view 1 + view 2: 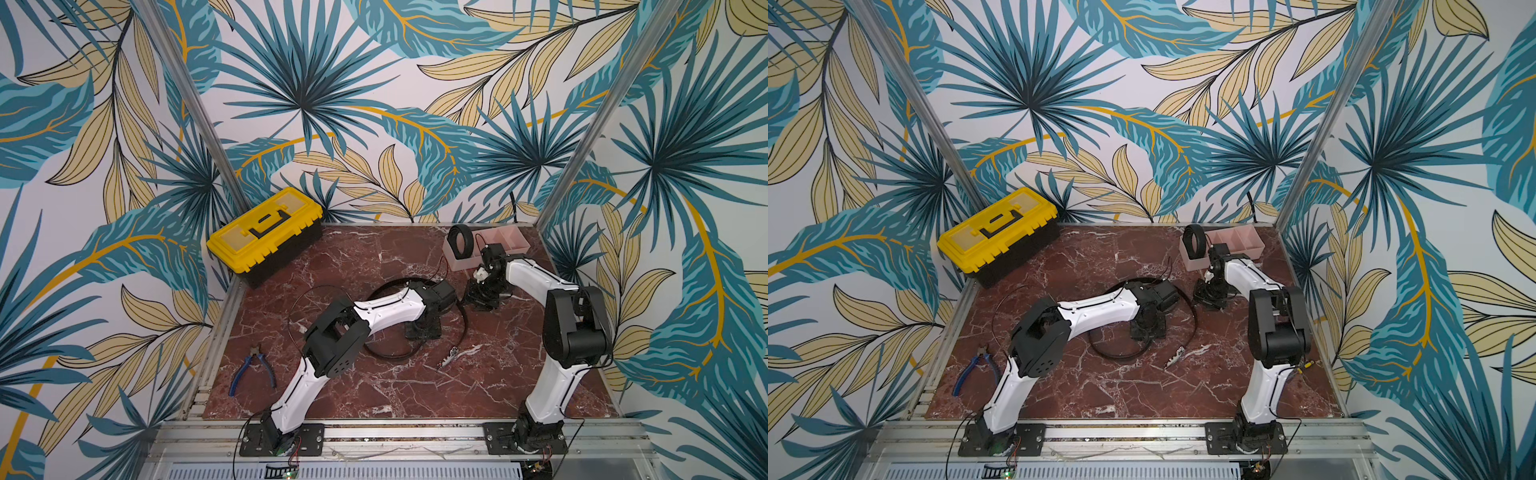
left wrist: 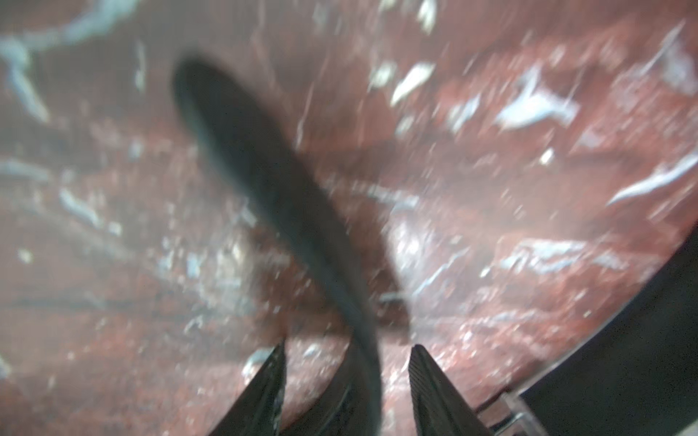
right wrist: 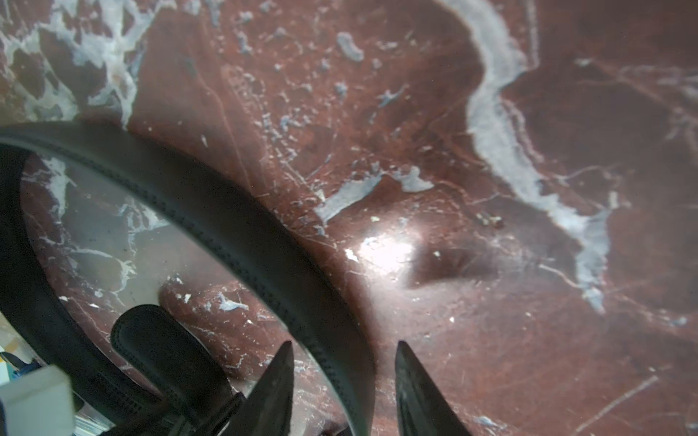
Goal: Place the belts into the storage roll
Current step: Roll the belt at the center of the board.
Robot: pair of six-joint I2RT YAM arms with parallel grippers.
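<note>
I am holding my left gripper and right gripper spread, each straddling the loose belt, looping on edge over the table (buckle pointing frontward); the coiled belt is standing upright in the storage roll

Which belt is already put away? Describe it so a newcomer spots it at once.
Look at the far right corner of the marble table, where a pale pink tray sits. In its left end compartment stands a belt wound into a tight coil, like a tyre; the other belt lies loose in the middle of the table.
</note>
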